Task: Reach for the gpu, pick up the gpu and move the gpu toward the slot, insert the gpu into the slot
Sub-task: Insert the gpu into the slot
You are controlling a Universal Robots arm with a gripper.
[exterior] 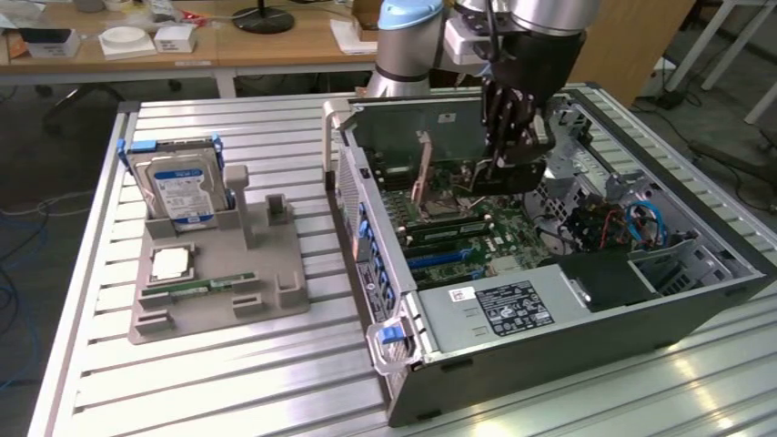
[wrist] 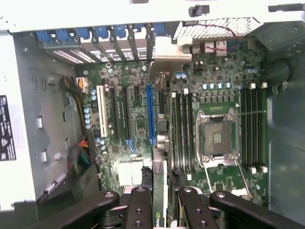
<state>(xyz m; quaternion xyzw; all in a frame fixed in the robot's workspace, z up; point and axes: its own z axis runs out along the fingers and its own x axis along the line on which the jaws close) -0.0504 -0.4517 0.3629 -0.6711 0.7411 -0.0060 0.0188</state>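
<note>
My gripper (wrist: pixel 159 212) is shut on the gpu (wrist: pixel 161 143), and in the wrist view the card runs edge-on between the black fingers (wrist: pixel 138 207) to its silver bracket (wrist: pixel 167 55). In the exterior view the gripper (exterior: pixel 510 168) hangs inside the open computer case (exterior: pixel 388 300). It holds the gpu (exterior: pixel 413 127) upright above the green motherboard (exterior: pixel 486 228), black face showing. The long blue slot (wrist: pixel 151 114) lies right beside the card's lower edge. I cannot tell whether the card touches the board.
White and dark connector strips (wrist: pixel 101 112) lie parallel to the blue one. The square silver processor socket (wrist: pixel 217 138) and memory sticks (wrist: pixel 183 129) sit on the card's other side. On the table stands a grey holder (exterior: pixel 213 291) with a hard drive (exterior: pixel 182 187) and a processor chip (exterior: pixel 170 262).
</note>
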